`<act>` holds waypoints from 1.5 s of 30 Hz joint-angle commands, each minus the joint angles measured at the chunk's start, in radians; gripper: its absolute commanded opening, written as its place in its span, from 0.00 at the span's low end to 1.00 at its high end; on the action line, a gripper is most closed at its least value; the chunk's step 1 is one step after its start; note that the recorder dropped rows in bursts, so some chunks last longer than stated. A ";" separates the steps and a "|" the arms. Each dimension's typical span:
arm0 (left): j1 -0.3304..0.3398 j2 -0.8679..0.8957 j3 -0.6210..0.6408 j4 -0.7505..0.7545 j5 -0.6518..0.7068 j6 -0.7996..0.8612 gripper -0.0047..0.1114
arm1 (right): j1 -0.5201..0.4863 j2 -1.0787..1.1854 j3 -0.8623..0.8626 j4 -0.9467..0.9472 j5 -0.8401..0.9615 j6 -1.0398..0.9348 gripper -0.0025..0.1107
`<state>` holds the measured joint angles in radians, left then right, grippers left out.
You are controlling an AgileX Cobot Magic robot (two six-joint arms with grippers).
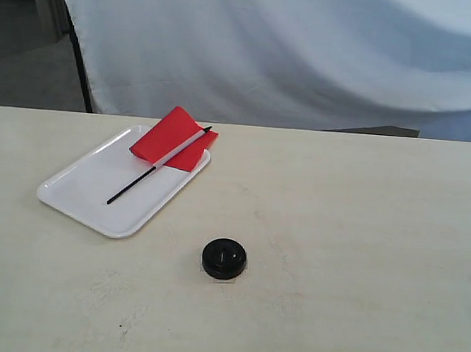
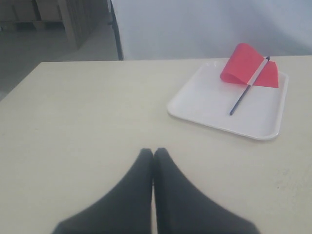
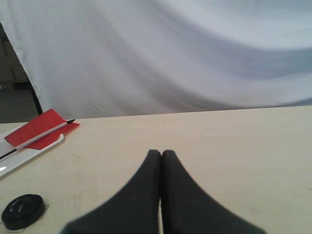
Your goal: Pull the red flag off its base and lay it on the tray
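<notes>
The red flag lies flat on the white tray at the left of the table, its pole slanting across the tray with the black end toward the tray's middle. The same flag and tray show in the left wrist view, and the flag again in the right wrist view. The round black base stands alone on the table in front of the tray, seen also as base. My left gripper and right gripper are both shut and hold nothing. Neither arm appears in the exterior view.
A pale cloth backdrop hangs behind the table's far edge. A dark upright post stands at the back left. The beige tabletop stretches wide to the right of the base.
</notes>
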<state>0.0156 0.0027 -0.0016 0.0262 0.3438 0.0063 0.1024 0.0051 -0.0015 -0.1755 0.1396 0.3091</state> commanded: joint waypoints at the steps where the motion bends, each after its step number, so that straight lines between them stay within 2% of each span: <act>1: -0.004 -0.003 0.002 0.004 -0.001 -0.006 0.04 | 0.004 -0.005 0.001 0.040 -0.003 0.006 0.02; 21: -0.004 -0.003 0.002 0.004 -0.001 -0.006 0.04 | 0.004 -0.005 0.001 0.035 0.155 -0.021 0.02; 45: -0.004 -0.003 0.002 0.004 -0.001 -0.006 0.04 | 0.004 -0.005 0.001 0.037 0.164 -0.029 0.02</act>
<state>0.0156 0.0027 -0.0016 0.0262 0.3438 0.0063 0.1024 0.0051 -0.0015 -0.1366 0.3010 0.2894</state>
